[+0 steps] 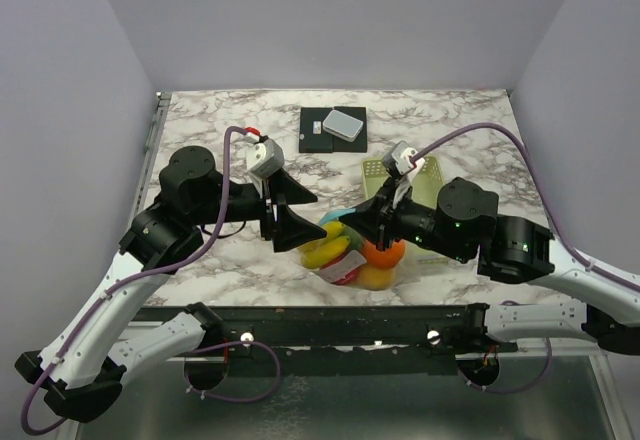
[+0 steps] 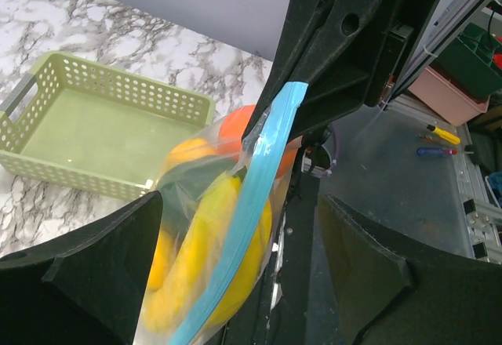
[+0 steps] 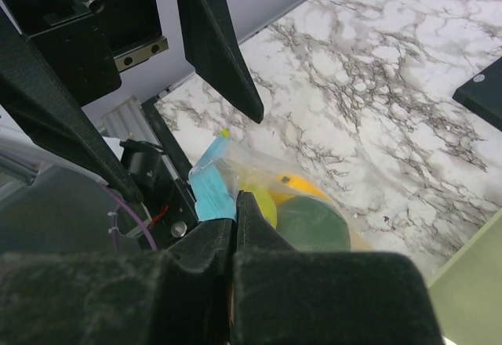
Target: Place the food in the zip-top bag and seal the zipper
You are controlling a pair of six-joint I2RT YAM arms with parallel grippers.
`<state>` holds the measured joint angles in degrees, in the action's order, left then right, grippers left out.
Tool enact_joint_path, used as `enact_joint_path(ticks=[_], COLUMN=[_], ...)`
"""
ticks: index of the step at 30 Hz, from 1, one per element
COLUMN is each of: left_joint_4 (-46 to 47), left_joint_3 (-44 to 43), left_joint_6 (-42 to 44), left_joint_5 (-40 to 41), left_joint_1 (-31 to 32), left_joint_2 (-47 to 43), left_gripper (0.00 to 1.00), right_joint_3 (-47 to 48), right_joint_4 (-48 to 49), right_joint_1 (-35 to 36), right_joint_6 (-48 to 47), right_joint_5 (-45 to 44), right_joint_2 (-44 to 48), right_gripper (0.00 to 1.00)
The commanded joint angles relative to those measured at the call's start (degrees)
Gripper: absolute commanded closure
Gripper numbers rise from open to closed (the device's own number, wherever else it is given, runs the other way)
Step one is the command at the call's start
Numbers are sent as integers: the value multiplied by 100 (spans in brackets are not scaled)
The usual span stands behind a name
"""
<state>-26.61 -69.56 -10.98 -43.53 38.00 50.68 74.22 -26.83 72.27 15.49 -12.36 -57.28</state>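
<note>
Clear zip-top bag [image 1: 352, 263] with yellow, orange, green toy food [image 1: 383, 253] hangs in the air from right gripper, above the table. Right gripper [image 3: 238, 202] pinched tight on blue zipper [image 2: 252, 202]. Left gripper [image 1: 315, 218] spread wide, straddling bag mouth.

Left hand [image 1: 316, 216] splayed wide (fingers well apart), right hand [image 1: 358, 223] pinched tight, wrists facing each other.

Even, bright overhead light, with soft shadows.
My wrist views blur the near black fingers [image 3: 314, 298] - the desk [image 1: 200, 120] looks sharp.
</note>
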Motion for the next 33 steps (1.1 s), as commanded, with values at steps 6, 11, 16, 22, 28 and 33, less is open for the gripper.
enact_joint_path(ticks=[6, 11, 16, 22, 28, 33], left_joint_4=[259, 285, 310, 355, 374, 375], left_joint_3=[206, 285, 302, 389, 408, 360], left_joint_6=[-52, -74, -53, -53, -38, -77], left_joint_5=[-296, -340, -511, -654, -374, 5], left_joint_1=[14, 14, 21, 21, 15, 12], left_joint_2=[-86, -119, -94, -17, -39, -10], left_gripper=[22, 30, 54, 76, 100, 100], right_joint_3=[526, 546, 526, 506, 468, 335], right_joint_4=[210, 406, 510, 560, 518, 468], right_joint_1=[-19, -20, -18, -14, -14, -20], right_joint_6=[372, 429, 511, 559, 563, 556], right_joint_5=[-51, 235, 395, 441, 386, 210], right_joint_2=[-250, -268, -227, -192, -180, -92], right_gripper=[99, 99, 99, 99, 99, 99])
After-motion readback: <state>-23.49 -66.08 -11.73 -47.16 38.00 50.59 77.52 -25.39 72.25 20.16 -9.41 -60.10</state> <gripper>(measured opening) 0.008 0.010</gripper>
